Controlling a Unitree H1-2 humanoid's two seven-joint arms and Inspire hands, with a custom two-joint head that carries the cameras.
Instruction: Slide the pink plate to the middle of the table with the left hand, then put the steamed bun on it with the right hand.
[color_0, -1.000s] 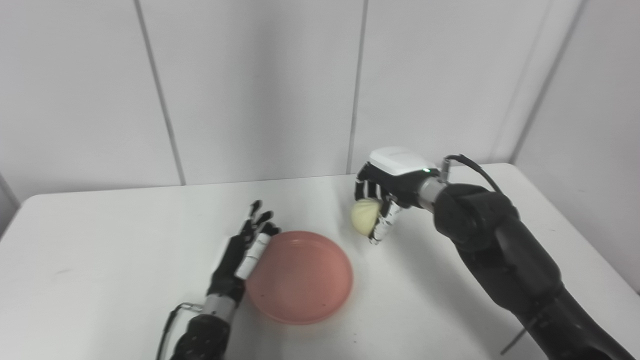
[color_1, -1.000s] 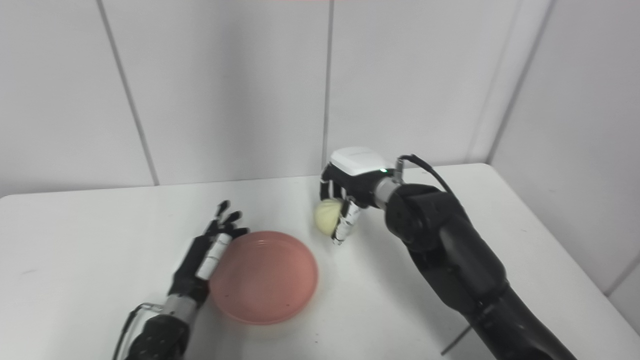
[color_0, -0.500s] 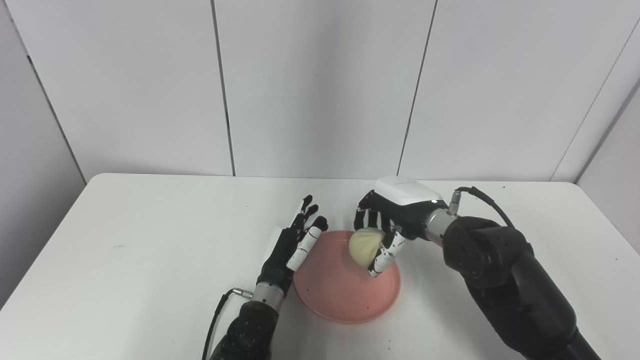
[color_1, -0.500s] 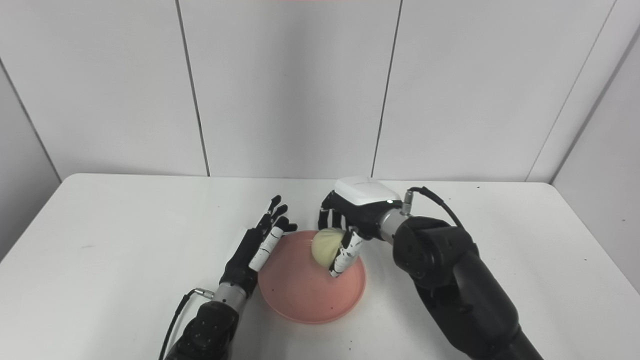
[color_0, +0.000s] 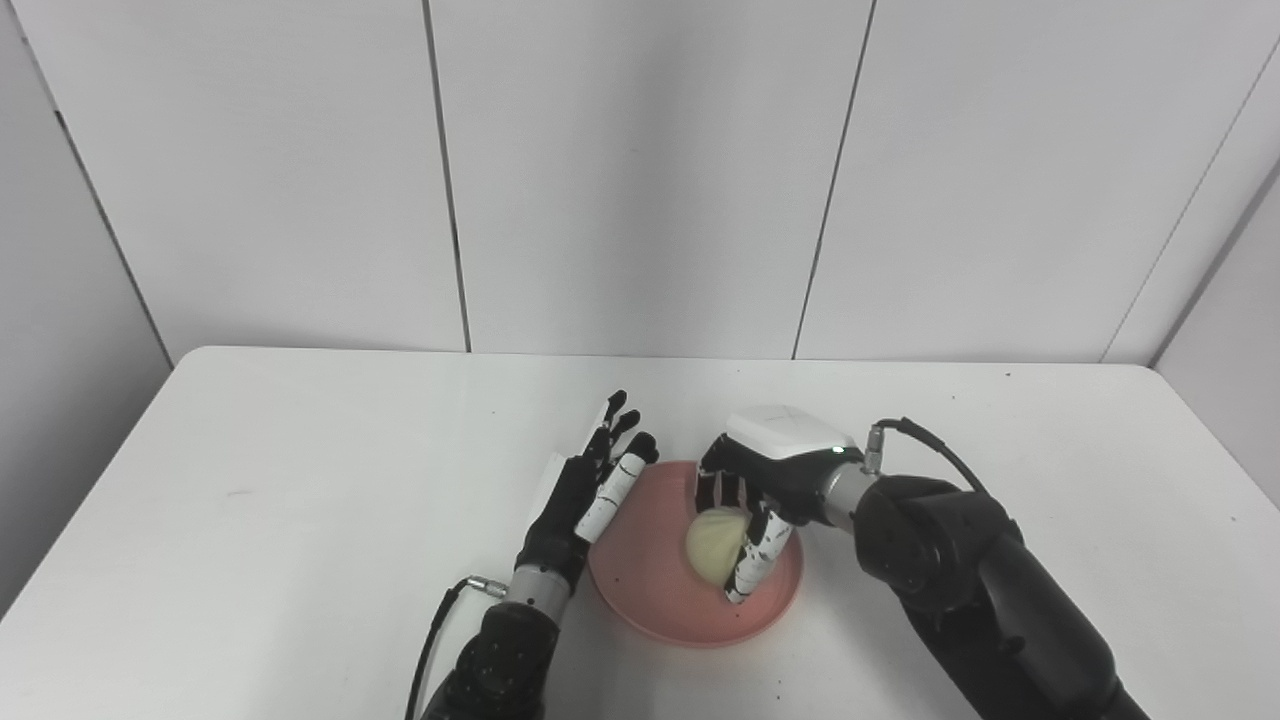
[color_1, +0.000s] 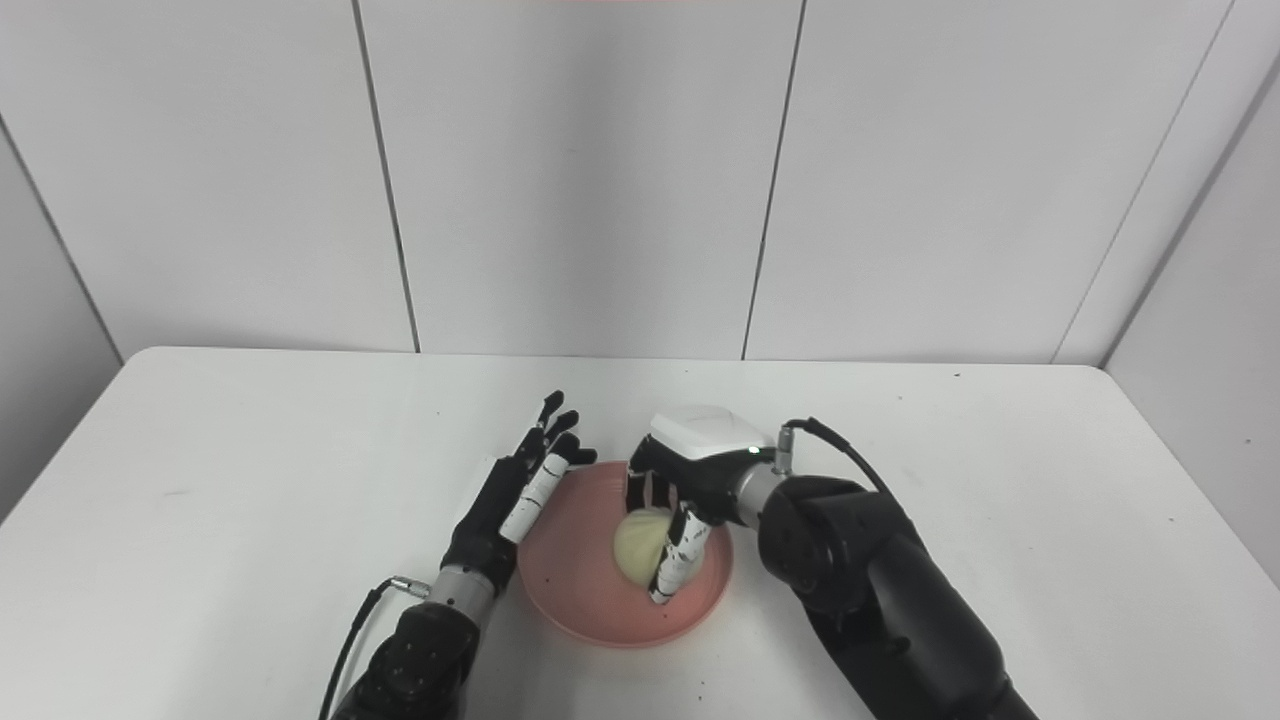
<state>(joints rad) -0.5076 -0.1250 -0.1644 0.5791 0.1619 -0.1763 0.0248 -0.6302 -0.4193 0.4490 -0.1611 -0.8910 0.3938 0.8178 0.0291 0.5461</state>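
Note:
The pink plate (color_0: 650, 585) lies near the middle of the white table (color_0: 300, 470). My right hand (color_0: 765, 485) is over the plate, shut on the pale steamed bun (color_0: 712, 545), which sits low in the plate's dish. I cannot tell if the bun touches the plate. My left hand (color_0: 590, 490) is open, fingers straight, its edge against the plate's left rim. The same scene shows in the right eye view: plate (color_1: 575, 590), bun (color_1: 638, 545), right hand (color_1: 690, 470), left hand (color_1: 520, 490).
The white table ends at a panelled wall (color_0: 640, 170) behind. The right forearm (color_0: 960, 570) crosses the table's front right. A cable (color_0: 435, 640) hangs by the left wrist.
The camera shifted a second ago. Since then my right hand has carried the bun from the plate's far right to over the plate and lowered it. The left hand has stayed at the rim.

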